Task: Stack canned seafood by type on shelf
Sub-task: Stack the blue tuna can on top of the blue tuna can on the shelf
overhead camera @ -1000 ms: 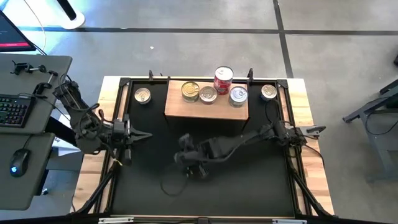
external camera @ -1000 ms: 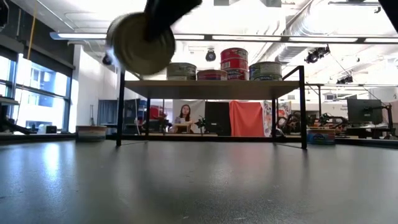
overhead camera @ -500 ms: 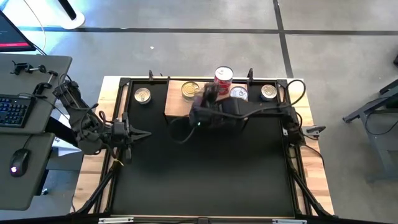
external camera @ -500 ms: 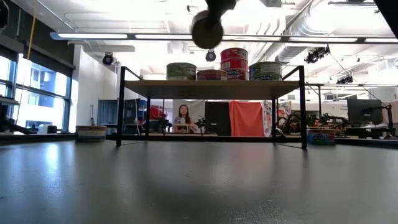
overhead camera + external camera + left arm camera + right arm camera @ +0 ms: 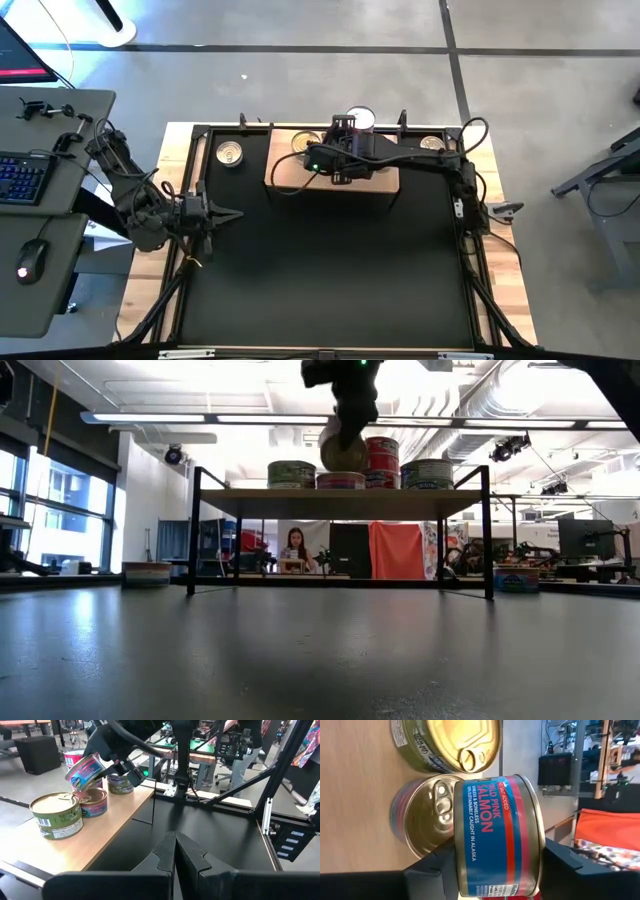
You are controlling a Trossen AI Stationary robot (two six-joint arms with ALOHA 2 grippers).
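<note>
My right gripper (image 5: pixel 495 872) hangs over the wooden shelf (image 5: pixel 300 175), shut on a blue-and-pink salmon tin (image 5: pixel 495 835). The tin is turned on edge above a like tin (image 5: pixel 422 820) standing on the shelf. Next to that one stands a green tin with a gold lid (image 5: pixel 447 742). In the low view the held tin (image 5: pixel 343 450) hovers just above the row of shelf tins, beside the stacked red tins (image 5: pixel 377 460). My left gripper (image 5: pixel 174 840) is shut and waits over the mat's left side (image 5: pixel 232 215). My right gripper pinches the salmon tin between its two fingers, one finger (image 5: pixel 432 870) on the lid end and the other (image 5: pixel 560 865) on the bottom end. The fingers come from above, pointing down. The tin is lifted clear, on edge, with its label side (image 5: pixel 485 820) facing the wrist camera.
One silver-lidded tin (image 5: pixel 230 153) stands on the mat left of the shelf and another (image 5: pixel 432 146) to its right. A green tin (image 5: pixel 52 815) sits at the shelf's left end. The black mat (image 5: pixel 330 270) lies in front of the shelf. A desk with a keyboard (image 5: pixel 25 175) stands beyond the table's left.
My right gripper, still shut on the tin, has swung from above the middle of the mat toward the table's far edge and now hangs over the shelf. The tin has travelled with it and stayed lifted clear.
</note>
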